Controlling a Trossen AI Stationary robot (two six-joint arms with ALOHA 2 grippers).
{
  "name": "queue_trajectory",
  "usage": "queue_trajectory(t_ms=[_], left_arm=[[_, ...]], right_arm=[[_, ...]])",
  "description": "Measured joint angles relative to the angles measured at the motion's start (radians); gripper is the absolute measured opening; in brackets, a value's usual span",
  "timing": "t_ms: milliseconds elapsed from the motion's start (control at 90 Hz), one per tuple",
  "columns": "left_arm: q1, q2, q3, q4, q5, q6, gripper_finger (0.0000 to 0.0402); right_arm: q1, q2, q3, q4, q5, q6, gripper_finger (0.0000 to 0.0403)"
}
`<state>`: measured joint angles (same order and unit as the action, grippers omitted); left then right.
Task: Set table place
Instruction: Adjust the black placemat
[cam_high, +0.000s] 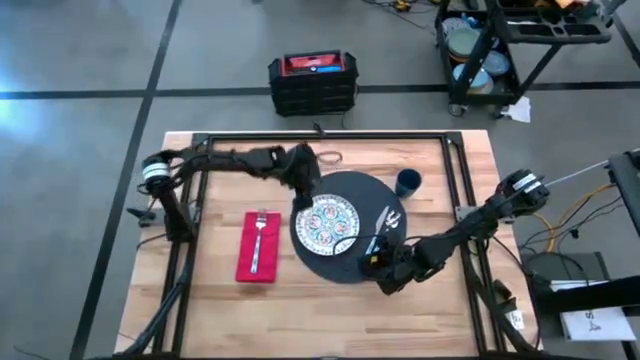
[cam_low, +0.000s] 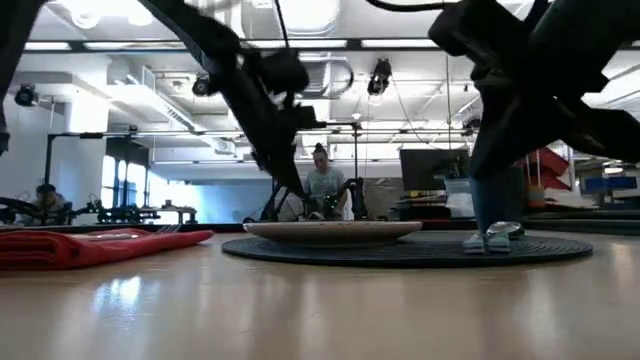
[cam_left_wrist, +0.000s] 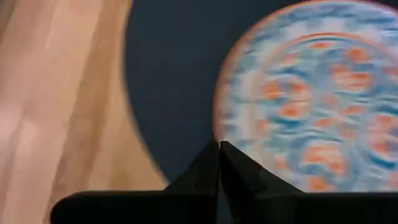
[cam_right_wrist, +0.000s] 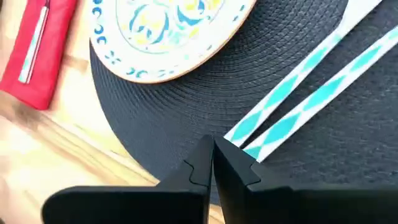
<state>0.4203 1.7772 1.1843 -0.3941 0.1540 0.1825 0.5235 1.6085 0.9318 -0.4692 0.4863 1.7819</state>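
Note:
The round dark mat lies mid-table with the patterned plate on its left half. The knife and spoon lie side by side on its right half, their white-and-teal handles pointing toward the near edge. Left of the mat, the fork lies on the red napkin. The blue cup stands beyond the mat's far right rim. My left gripper is shut over the mat by the plate's far-left rim. My right gripper is shut at the handle ends. My left gripper points its shut tips down beside the plate's rim; the wrist view is blurred and I cannot tell whether they touch plate or mat. My right gripper has its shut fingertips right at the handle ends; whether they touch cannot be told.
A black rail frame runs around the work area. A small ring-shaped object lies near the far rail. Bare wood stretches along the near edge. People are in the room behind the table.

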Motion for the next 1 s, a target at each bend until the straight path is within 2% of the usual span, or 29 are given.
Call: queue_trajectory(t_ms=[133, 333, 544, 700, 800, 933, 1000], left_arm=[[0.072, 0.071, 0.056, -0.009, 0.149, 0.067, 0.0000], [0.068, 0.163, 0.100, -0.038, 0.233, 0.120, 0.0000], [0.045, 0.195, 0.076, -0.115, 0.228, 0.120, 0.0000], [0.015, 0.173, 0.002, -0.128, 0.243, 0.098, 0.0000], [-0.018, 0.155, -0.043, -0.128, 0.287, 0.066, 0.0000], [-0.082, 0.105, -0.099, -0.110, 0.285, 0.038, 0.0000], [-0.108, 0.080, -0.119, -0.093, 0.266, 0.021, 0.0000]], right_arm=[[0.001, 0.056, 0.010, -0.001, -0.069, 0.029, 0.0000], [0.002, 0.097, 0.025, 0.004, -0.102, 0.085, 0.0000], [0.002, 0.096, 0.045, -0.004, -0.100, 0.088, 0.0000], [0.002, 0.096, 0.051, -0.007, -0.095, 0.081, 0.0000], [0.002, 0.096, 0.056, -0.011, -0.093, 0.066, 0.0000], [0.009, 0.096, 0.063, -0.047, -0.093, 0.065, 0.0000], [0.016, 0.095, 0.077, -0.149, -0.092, 0.109, 0.0000]])
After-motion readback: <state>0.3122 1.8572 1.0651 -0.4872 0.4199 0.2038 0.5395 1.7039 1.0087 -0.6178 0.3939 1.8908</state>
